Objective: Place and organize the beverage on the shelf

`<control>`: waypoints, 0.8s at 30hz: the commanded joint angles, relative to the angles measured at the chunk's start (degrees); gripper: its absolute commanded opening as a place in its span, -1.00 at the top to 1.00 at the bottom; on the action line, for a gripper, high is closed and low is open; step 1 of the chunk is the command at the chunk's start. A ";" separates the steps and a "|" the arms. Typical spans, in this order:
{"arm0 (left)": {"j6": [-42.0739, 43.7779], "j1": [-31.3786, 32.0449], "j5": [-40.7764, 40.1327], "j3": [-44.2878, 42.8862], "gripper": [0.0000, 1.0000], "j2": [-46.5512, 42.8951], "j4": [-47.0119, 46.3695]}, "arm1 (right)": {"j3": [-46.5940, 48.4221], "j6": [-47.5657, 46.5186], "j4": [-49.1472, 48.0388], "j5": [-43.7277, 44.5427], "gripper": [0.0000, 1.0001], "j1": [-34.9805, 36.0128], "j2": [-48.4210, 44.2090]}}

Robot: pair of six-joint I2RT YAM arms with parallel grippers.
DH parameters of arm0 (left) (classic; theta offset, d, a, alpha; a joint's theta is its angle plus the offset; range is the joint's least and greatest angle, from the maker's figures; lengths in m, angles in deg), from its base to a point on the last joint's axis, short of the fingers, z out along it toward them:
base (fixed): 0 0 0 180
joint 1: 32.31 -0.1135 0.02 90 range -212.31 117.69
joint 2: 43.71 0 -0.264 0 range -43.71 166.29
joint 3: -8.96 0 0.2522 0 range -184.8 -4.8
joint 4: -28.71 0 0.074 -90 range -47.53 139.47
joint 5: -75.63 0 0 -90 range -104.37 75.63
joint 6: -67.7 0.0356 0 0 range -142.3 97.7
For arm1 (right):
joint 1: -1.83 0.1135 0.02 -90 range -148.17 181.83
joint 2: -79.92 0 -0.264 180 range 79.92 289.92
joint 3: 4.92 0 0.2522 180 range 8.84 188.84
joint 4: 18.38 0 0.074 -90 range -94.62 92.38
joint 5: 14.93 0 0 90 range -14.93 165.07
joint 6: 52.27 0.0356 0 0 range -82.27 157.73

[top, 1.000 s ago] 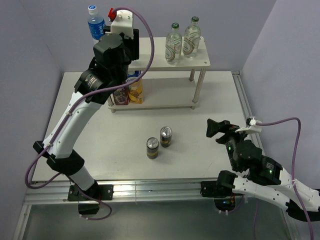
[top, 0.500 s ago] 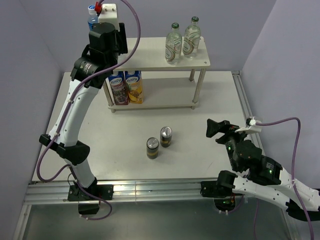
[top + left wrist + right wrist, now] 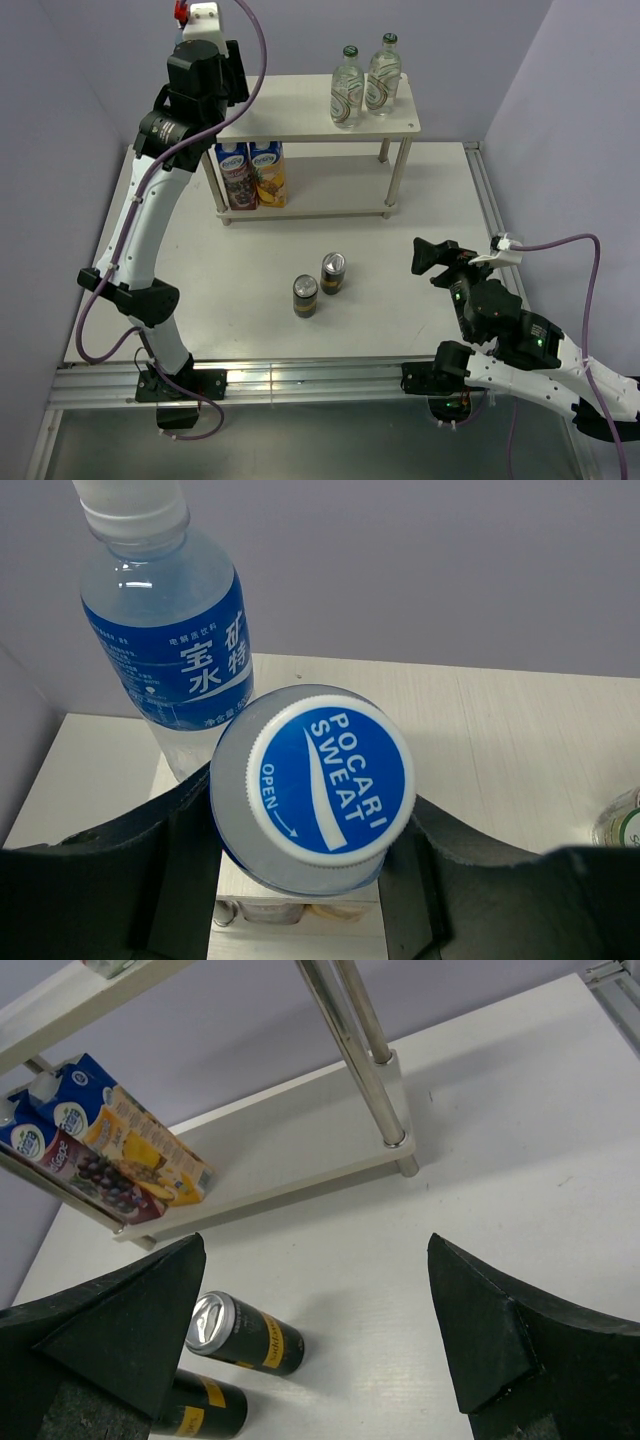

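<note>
POCARI SWEAT and OPEN on near bottle's cap [image 3: 330,780], Chinese characters on far bottle's label [image 3: 170,655]

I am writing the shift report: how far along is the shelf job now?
Done: two glass bottles and one water bottle stand on the top board. In hand: the left gripper holds the second water bottle beside it. Left: two cans on the table.

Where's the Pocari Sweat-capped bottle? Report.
Left wrist view: the capped bottle is clamped in the left gripper at the left end of the shelf top, close beside the other water bottle.
</note>
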State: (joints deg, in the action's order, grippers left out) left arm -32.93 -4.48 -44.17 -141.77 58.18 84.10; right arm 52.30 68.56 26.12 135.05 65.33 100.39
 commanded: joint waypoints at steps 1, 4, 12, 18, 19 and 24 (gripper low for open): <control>0.00 -0.59 -0.17 -3.05 -0.04 -1.16 -7.96 | -0.48 0.46 -1.30 1.80 -0.97 0.39 0.62; 0.26 -0.68 -0.34 -2.69 -0.30 -0.81 -8.58 | -0.40 0.46 -1.30 1.89 -0.97 0.39 0.89; 0.61 -0.94 -0.52 -1.28 -0.58 -0.20 -10.07 | -0.31 0.64 -1.21 2.15 -0.97 0.48 0.80; 0.88 -0.94 -0.69 0.12 -0.58 -0.11 -10.69 | -0.57 0.72 -1.21 2.33 -0.97 0.39 0.89; 0.96 -1.03 -0.70 0.21 -0.58 -0.11 -10.69 | -0.66 0.72 -1.30 2.33 -0.97 0.39 0.89; 1.23 -1.03 -1.75 0.47 0.11 0.68 -11.13 | -0.75 0.99 -1.12 2.59 -0.97 0.48 0.89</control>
State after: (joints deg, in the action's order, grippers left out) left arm -32.47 -5.28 -44.58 -141.40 58.57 75.62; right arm 52.15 68.58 26.10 135.77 65.33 100.69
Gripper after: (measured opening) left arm 0.533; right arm 0.986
